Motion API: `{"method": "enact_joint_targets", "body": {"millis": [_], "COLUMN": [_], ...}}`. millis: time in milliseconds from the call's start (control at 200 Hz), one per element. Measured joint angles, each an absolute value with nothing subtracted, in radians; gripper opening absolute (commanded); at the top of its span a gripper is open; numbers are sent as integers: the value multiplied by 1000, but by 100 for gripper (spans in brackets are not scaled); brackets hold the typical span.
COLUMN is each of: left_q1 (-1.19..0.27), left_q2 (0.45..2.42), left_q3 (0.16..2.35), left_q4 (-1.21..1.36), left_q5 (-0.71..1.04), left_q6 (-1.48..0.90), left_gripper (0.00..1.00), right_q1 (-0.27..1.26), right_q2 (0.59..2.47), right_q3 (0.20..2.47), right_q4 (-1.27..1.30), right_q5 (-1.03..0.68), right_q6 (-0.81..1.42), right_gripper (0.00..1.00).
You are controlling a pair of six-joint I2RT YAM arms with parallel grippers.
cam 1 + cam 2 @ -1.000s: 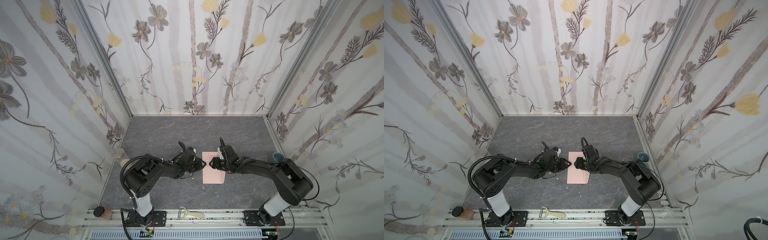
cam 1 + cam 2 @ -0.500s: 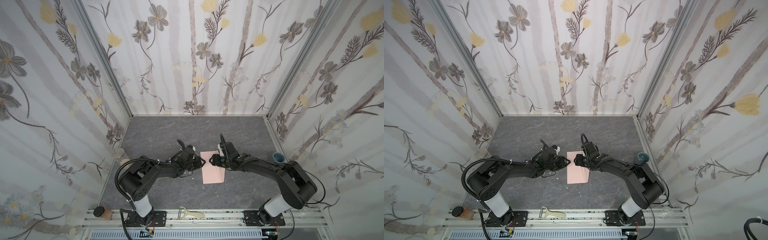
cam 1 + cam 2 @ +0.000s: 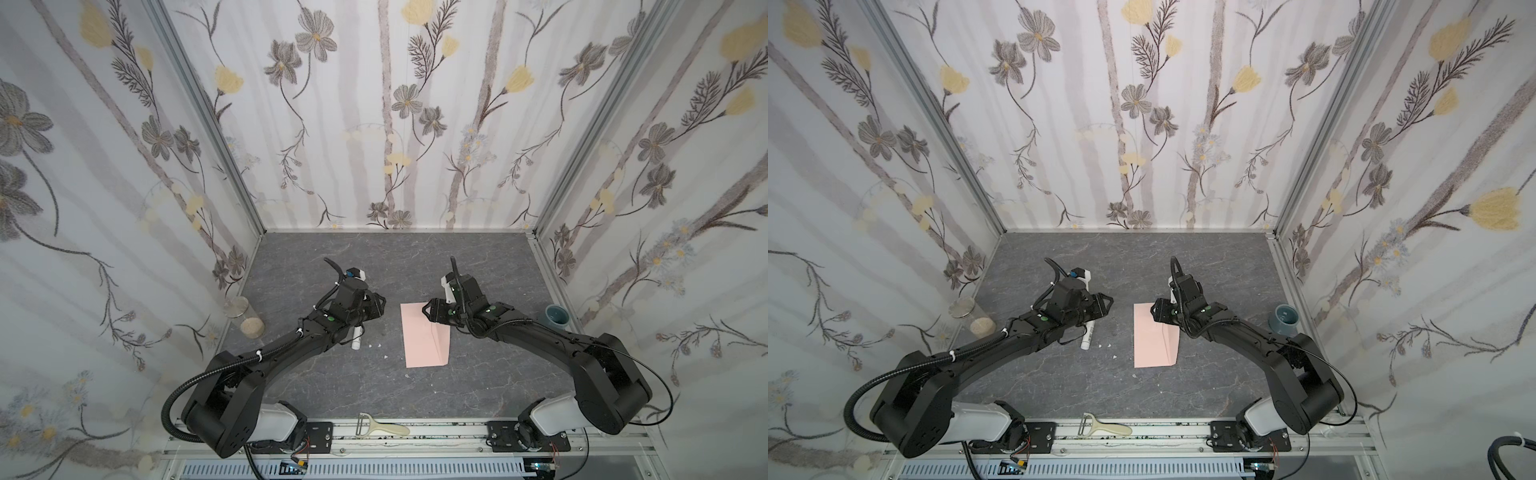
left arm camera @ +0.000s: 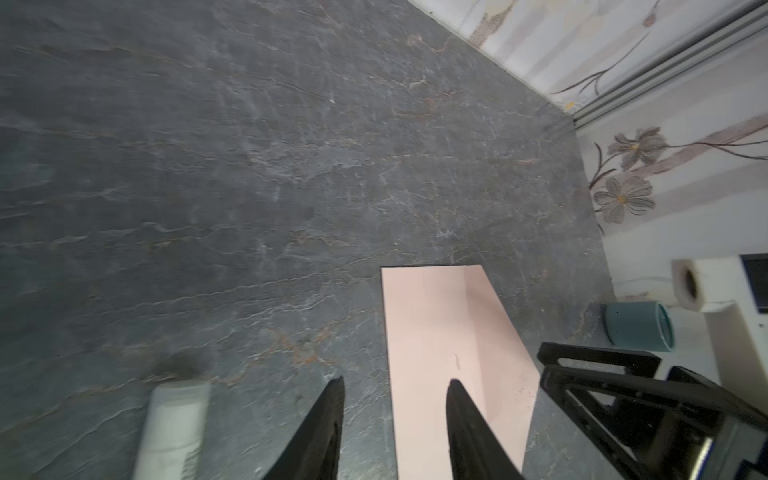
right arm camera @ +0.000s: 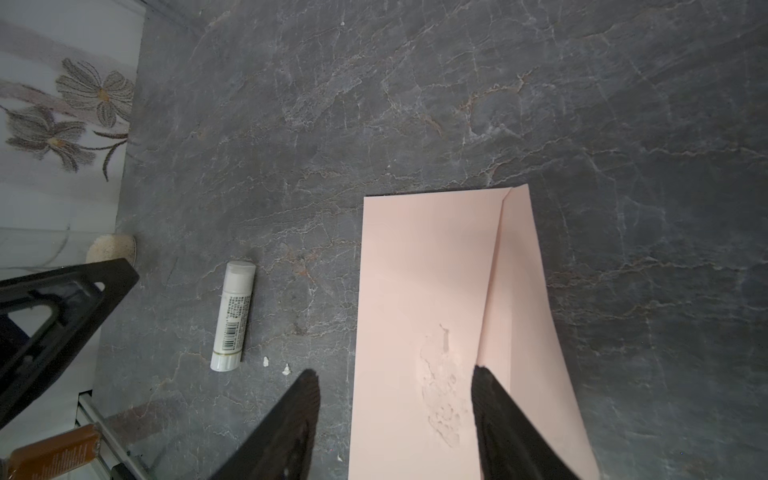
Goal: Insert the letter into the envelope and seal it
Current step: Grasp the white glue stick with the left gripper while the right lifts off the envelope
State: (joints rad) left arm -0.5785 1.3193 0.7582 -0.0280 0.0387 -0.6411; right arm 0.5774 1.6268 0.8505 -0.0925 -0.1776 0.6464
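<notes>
Grey tabletop (image 5: 415,104) — envelope (image 5: 415,270); glue stick (image 5: 232,316) barcode, print illegible.

The back wall (image 3: 395,124) and both side walls (image 3: 83,208) are papered white, with grey and yellow flowers on long stems. Pale metal corner posts (image 3: 208,116) join them. The surface (image 3: 415,257) is dark grey, veined like slate and evenly lit. A metal rail (image 3: 449,440) runs along its near edge
</notes>
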Motion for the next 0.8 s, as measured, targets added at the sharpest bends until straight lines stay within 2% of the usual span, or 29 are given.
{"method": "enact_joint_targets", "body": {"millis": [260,799], "left_q1": [-570,-570], "left_q2": [1242,1517], "left_q3": [728,820], "left_q4": [-279,-382], "left_q5": [-62,-28], "left_q6": [-519,-397], "left_gripper": [46,45], "right_q1": [545,502], "right_q2": [1630,1610], "right_q3": [892,832], "right_q4": [-92,-74], "right_q5": [-233,-313], "right_q6": [593,556], "right_gripper": [60,60]}}
